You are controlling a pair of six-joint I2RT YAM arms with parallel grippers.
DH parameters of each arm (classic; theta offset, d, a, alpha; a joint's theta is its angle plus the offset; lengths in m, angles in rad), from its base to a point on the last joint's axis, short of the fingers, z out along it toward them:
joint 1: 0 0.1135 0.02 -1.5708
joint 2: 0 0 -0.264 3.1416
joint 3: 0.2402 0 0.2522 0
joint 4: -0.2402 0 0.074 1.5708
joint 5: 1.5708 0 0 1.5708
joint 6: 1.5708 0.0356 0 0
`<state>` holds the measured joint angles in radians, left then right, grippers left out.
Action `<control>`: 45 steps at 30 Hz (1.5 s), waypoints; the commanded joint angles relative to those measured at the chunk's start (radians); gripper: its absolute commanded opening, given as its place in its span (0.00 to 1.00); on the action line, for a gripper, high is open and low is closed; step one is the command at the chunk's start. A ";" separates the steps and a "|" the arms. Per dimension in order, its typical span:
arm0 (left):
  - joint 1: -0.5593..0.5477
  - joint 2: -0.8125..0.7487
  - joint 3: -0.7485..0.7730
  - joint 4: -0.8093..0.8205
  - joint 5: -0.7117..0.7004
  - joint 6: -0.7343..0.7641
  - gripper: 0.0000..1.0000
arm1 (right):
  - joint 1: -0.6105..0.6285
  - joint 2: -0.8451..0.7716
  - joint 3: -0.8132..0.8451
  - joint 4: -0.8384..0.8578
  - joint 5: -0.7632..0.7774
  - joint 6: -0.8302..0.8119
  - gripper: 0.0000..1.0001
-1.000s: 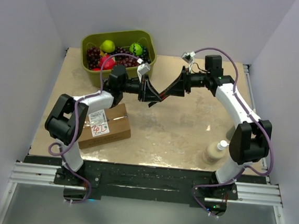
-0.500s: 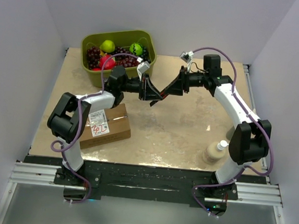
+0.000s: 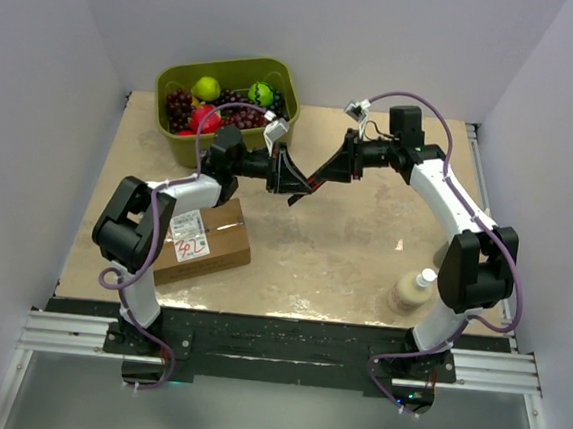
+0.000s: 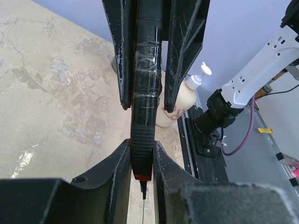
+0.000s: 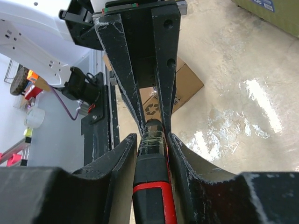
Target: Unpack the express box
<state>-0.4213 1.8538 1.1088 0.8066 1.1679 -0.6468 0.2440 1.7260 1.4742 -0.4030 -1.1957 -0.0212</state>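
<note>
The express box (image 3: 204,239), brown cardboard with a white label and red marks, lies closed at the front left of the table. It also shows in the right wrist view (image 5: 187,81). My left gripper (image 3: 290,178) and right gripper (image 3: 324,176) meet tip to tip in mid-air above the table's middle. Only the left one is shut on a black-and-red cutter tool (image 3: 305,186). In the left wrist view my left gripper (image 4: 141,158) clamps the tool (image 4: 145,93) near its ribbed, red-banded tip. In the right wrist view my right gripper (image 5: 150,144) is closing around the tool (image 5: 152,186) at its taped black shaft.
An olive-green bin (image 3: 178,80) of grapes, apples and other fruit stands at the back left. A beige pump bottle (image 3: 412,291) stands at the front right near the right arm's base, and it also shows in the left wrist view (image 4: 187,98).
Both arms have shifted only slightly. The tool stays held in the left gripper. The box has not moved.
</note>
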 commanded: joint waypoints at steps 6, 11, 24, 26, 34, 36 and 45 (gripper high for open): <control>-0.004 0.018 0.083 -0.044 0.084 0.081 0.00 | 0.037 -0.009 0.011 -0.123 -0.005 -0.163 0.30; -0.005 0.031 0.098 -0.056 0.095 0.096 0.00 | 0.044 -0.011 0.023 -0.143 -0.027 -0.177 0.10; 0.012 0.018 0.155 -0.343 0.055 0.328 0.15 | 0.051 -0.060 0.146 -0.312 -0.088 -0.290 0.00; 0.015 0.001 0.180 -0.465 0.013 0.419 0.37 | 0.058 -0.062 0.163 -0.250 0.059 -0.177 0.00; 0.096 -0.184 0.295 -0.990 -0.186 0.899 1.00 | 0.029 -0.014 0.325 -0.255 0.217 -0.151 0.00; 0.136 -0.235 0.286 -1.122 -0.247 0.982 1.00 | 0.026 -0.009 0.325 -0.241 0.214 -0.157 0.00; 0.480 -0.392 0.352 -1.770 -0.382 1.400 0.94 | 0.026 -0.089 0.245 0.004 0.309 -0.043 0.00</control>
<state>-0.1139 1.5166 1.4376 -0.5991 0.8917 0.5110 0.2741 1.7123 1.7256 -0.5224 -0.9234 -0.1253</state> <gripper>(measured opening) 0.954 0.262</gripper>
